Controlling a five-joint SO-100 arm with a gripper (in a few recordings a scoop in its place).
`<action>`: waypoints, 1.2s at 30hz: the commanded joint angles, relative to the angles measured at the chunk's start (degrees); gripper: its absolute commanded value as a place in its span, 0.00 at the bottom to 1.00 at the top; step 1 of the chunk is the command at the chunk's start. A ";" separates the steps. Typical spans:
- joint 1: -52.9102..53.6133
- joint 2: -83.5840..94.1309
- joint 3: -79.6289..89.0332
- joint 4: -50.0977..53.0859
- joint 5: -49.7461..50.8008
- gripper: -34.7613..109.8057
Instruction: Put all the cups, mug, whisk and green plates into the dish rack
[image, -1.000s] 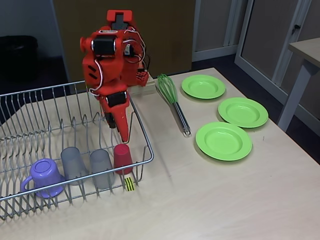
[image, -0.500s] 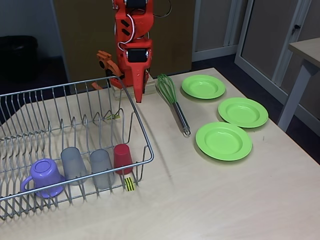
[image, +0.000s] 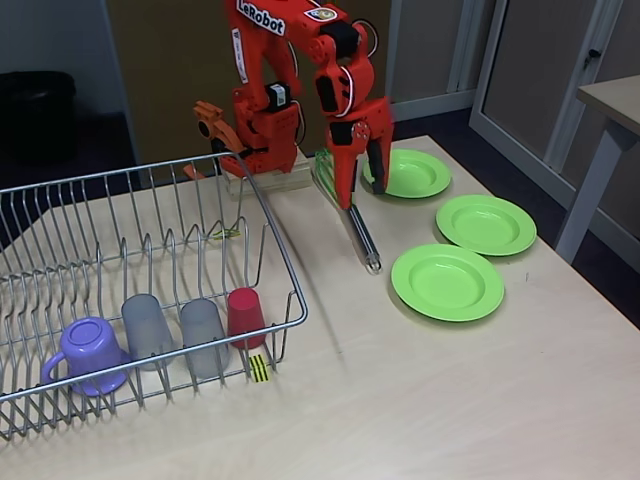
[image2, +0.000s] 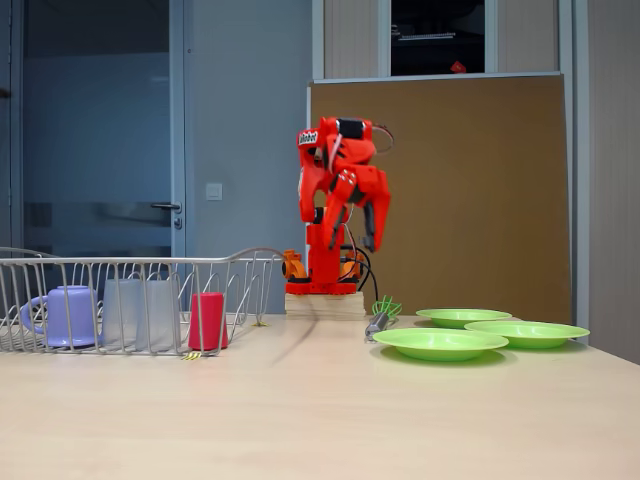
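The hand (image: 362, 190) hangs with its two fingers spread apart and nothing between them, pointing down over the whisk (image: 345, 206), right above where the green wire loops meet the handle. In the side-on fixed view the hand (image2: 358, 228) is clearly up in the air, well above the surface (image2: 300, 410), so there's no contact with the whisk (image2: 380, 315) yet.

The whisk lies flat, loops toward the arm's base, slim handle running out toward the nearest of the green plates (image: 447, 281). All three plates sit bare on the surface to the right of it, well apart from the dish rack (image: 285, 270).

Over in the rack, the front row is filled: the purple mug (image: 88, 355), two grey cups (image: 148, 325) and the red one (image: 245, 315), all upside down near the striped tag. So the cups and mug look done, and I'd say the whisk is the step in hand.

Next it needs to come straight down and close across the thin neck or handle. That's a narrow, round, slippery target, so the fingers want to straddle it squarely. The long handle may swing once lifted, and it has to clear the rack's near rail on the way across.
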 joint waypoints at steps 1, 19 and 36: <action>-4.48 -2.37 3.25 -7.29 7.29 0.48; -7.82 -17.23 7.21 -10.28 14.15 0.54; -12.48 -30.94 3.25 -23.55 20.65 0.51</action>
